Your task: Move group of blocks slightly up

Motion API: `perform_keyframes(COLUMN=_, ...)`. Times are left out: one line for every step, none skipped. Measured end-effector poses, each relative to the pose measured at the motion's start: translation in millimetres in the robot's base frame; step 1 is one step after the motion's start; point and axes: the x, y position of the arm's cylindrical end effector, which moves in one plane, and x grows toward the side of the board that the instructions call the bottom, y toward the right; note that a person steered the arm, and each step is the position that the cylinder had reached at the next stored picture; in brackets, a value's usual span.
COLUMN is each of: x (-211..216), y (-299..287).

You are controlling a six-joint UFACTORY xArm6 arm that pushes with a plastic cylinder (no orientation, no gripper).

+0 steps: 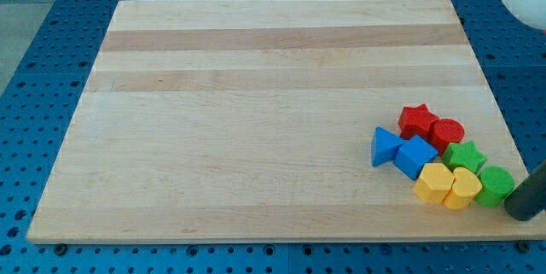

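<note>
The bare rod, with no claw to open or hold anything, rests my tip (pixel 519 214) just right of the green block (pixel 496 186), below-right of the clustered red, blue and yellow blocks, seemingly to shove them upward.

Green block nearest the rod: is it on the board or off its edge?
On. The green block sits on the wooden board by its right edge, with my tip just right of and below it; contact unclear.

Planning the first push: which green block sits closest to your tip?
The green block at the group's right end; my tip sits just below-right of it. The other green block lies farther up-left.
</note>
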Motion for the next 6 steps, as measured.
perform_keyframes(x=-3.6, y=-11.3)
perform_keyframes(x=-10.7, y=-23.3)
perform_keyframes(x=-26.1, y=-24.0)
perform_keyframes(x=-40.3, y=-30.9)
perform_keyframes(x=-51.6, y=-36.5)
perform_keyframes(x=-63.8, y=-40.2)
